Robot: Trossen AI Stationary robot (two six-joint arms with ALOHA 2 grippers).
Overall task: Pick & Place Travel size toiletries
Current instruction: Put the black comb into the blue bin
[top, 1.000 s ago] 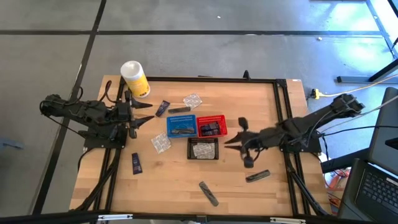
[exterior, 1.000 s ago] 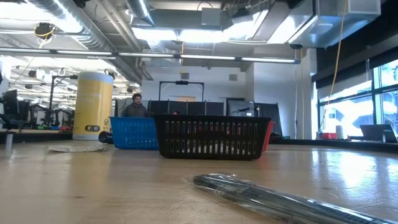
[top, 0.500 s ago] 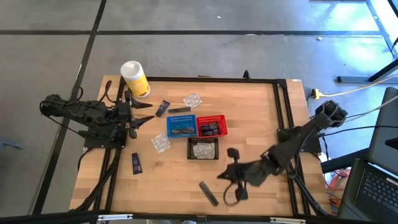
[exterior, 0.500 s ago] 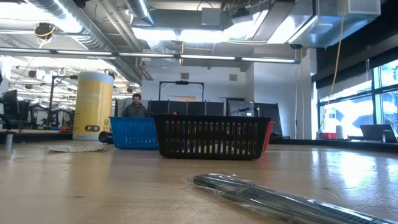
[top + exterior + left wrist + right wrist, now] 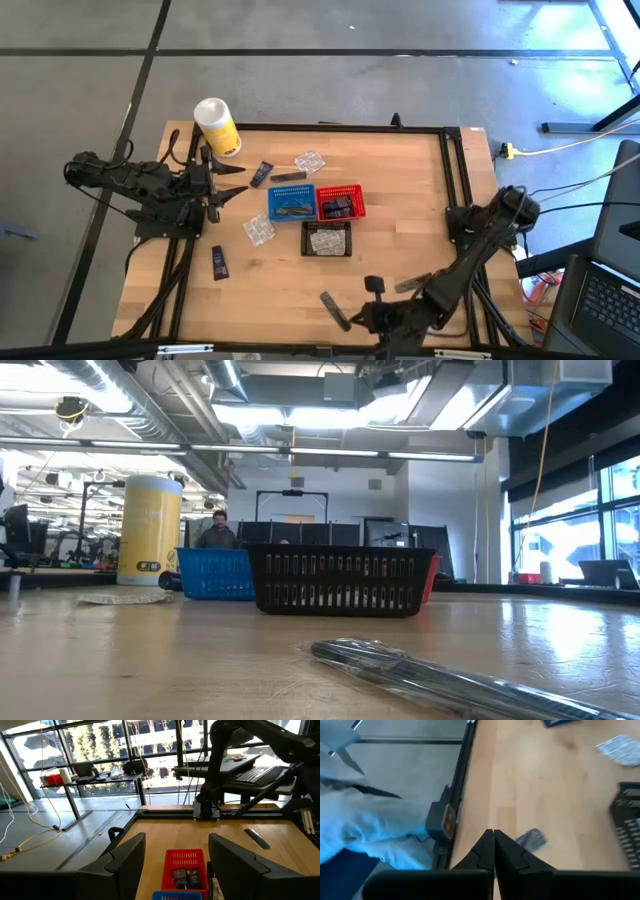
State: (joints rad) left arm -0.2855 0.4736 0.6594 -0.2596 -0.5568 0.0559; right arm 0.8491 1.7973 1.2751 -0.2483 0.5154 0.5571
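Note:
The toiletries lie scattered on the table. A grey tube rests flat near the near edge and fills the low view's foreground as grey tube. A second grey tube lies to its right. A navy sachet, clear packets, a navy tube and a dark tube also lie loose. My right gripper is shut and raised over the near edge. Its tips are near the grey tube. My left gripper waits open at the table's left, also seen as left gripper.
Blue basket, red basket holding dark sachets, and black basket holding a clear packet stand together mid-table. The white-and-yellow canister stands at the far left corner. A black rail runs along the near edge. A person shows far behind in the low view.
My right arm has swung from beside the black basket's right side toward the table's near edge and leftward, ending well above the table near the grey tube at the near edge. In doing so it partly covered the second grey tube. The toiletries and baskets have stayed in place.

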